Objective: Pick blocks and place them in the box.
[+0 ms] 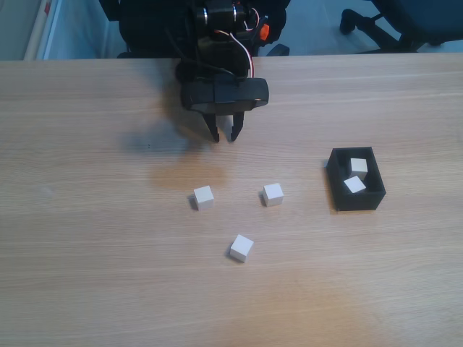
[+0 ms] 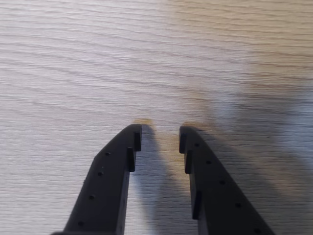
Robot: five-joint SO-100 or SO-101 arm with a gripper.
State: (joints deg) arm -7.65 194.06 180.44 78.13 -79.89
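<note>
Three white blocks lie loose on the wooden table in the fixed view: one at the left (image 1: 204,196), one to its right (image 1: 273,194), and one nearer the front (image 1: 241,247). The black box (image 1: 355,178) sits at the right, with two more white blocks (image 1: 358,165) (image 1: 354,185) inside it. My black gripper (image 1: 225,135) hangs near the table's far edge, well behind the loose blocks. It is open and holds nothing. In the wrist view the gripper (image 2: 159,137) points down at bare wood, with a clear gap between its fingers.
The arm's black base (image 1: 224,29) stands at the table's far edge. A black office chair base (image 1: 383,25) is on the floor beyond the table at the upper right. Light wood table surface (image 1: 108,253) surrounds the blocks.
</note>
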